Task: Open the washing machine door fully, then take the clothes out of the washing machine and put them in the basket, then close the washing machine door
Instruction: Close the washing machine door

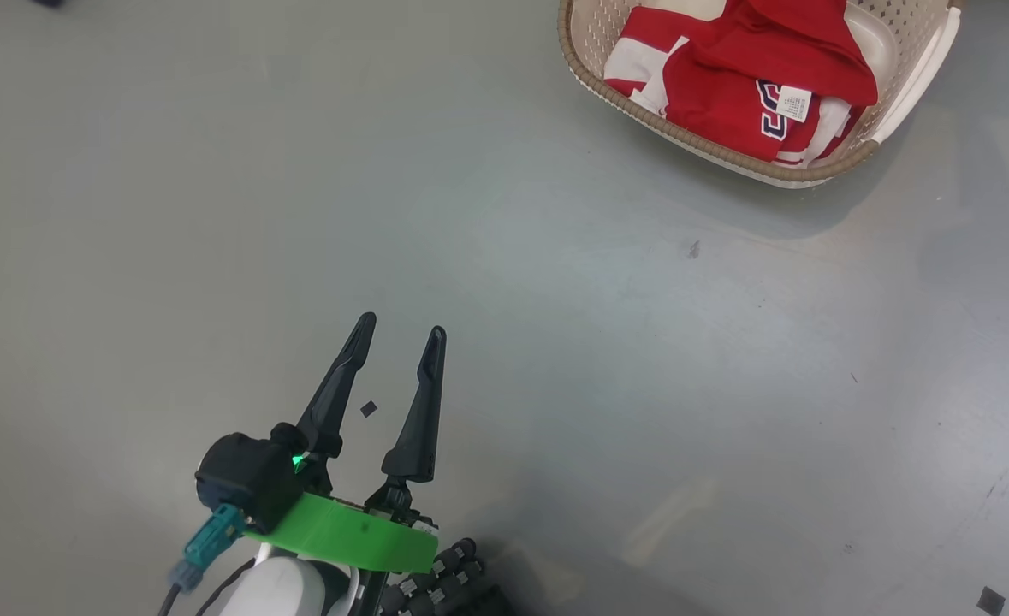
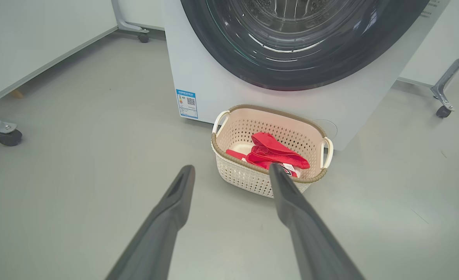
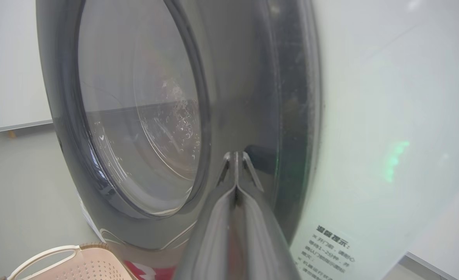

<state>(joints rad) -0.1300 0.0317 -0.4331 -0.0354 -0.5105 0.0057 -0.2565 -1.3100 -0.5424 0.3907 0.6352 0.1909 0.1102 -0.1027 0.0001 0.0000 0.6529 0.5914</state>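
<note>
The washing machine (image 2: 213, 81) stands with its black-rimmed glass door (image 2: 233, 50) lying flat against the front. In the right wrist view my right gripper (image 3: 235, 153) is shut and empty, its tips against the door's dark rim (image 3: 64, 116) beside the white front panel (image 3: 369, 116). The cream basket (image 2: 252, 179) sits on the floor just before the machine, with the red and white clothes (image 2: 272, 153) piled inside. The head view shows the basket (image 1: 594, 30) and clothes (image 1: 727, 85) at the top right. My left gripper (image 1: 404, 323) hangs open over bare floor, short of the basket (image 2: 231, 166).
White panels on castered frames flank the machine: some casters (image 2: 9, 136) to the left, another (image 2: 443, 111) to the right. A blue label (image 2: 187, 103) marks the machine's lower corner. Small dark marks (image 1: 368, 409) dot the grey floor.
</note>
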